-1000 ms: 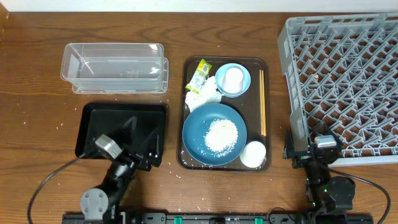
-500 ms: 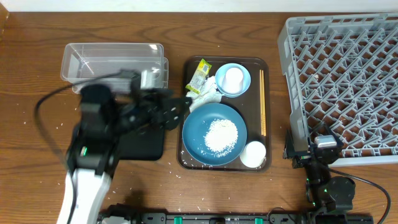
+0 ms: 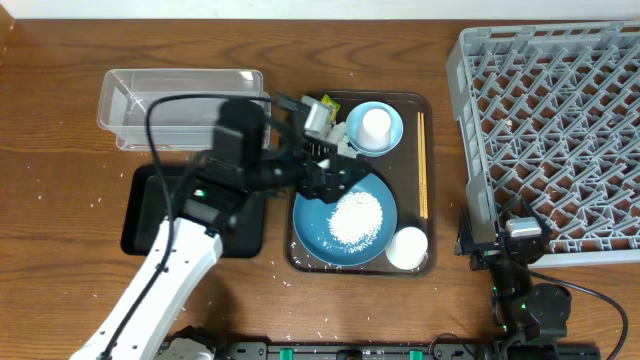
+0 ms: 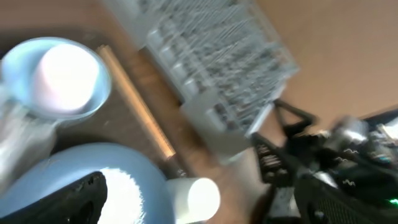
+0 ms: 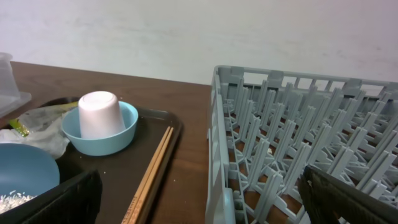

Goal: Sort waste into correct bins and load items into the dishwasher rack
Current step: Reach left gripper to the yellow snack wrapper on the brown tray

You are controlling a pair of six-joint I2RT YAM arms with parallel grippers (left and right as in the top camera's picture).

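No brand or lettering can be read anywhere: the print on the yellow-green snack wrapper (image 3: pixel 322 115) is too small to make out. The wrapper lies at the far left corner of the brown serving tray (image 3: pixel 428 180), with the crumpled white napkin (image 3: pixel 322 155) beside it, partly hidden under the left gripper (image 3: pixel 335 172). That gripper hangs over the far-left rim of the dark-blue plate (image 3: pixel 312 228), its jaws spread wide and grasping nothing. Loose rice (image 3: pixel 355 218) is heaped at the middle of the plate.

A white cup (image 3: pixel 375 124) sits mouth-down in the light-blue bowl (image 3: pixel 394 136). The second cup (image 3: pixel 407 247) seems to stand upright at the tray's near right corner. The chopsticks (image 3: pixel 422 165) run along the tray's right edge.

The left arm covers part of the black tray (image 3: pixel 150 210). The clear plastic box (image 3: pixel 180 105) stands behind it on the counter (image 3: pixel 60 150). The grey rack (image 3: pixel 560 130) is cut off at the right edge. The right gripper (image 3: pixel 505 240) sits by the rack's near left corner, jaws released and wide. The left wrist view is badly blurred.
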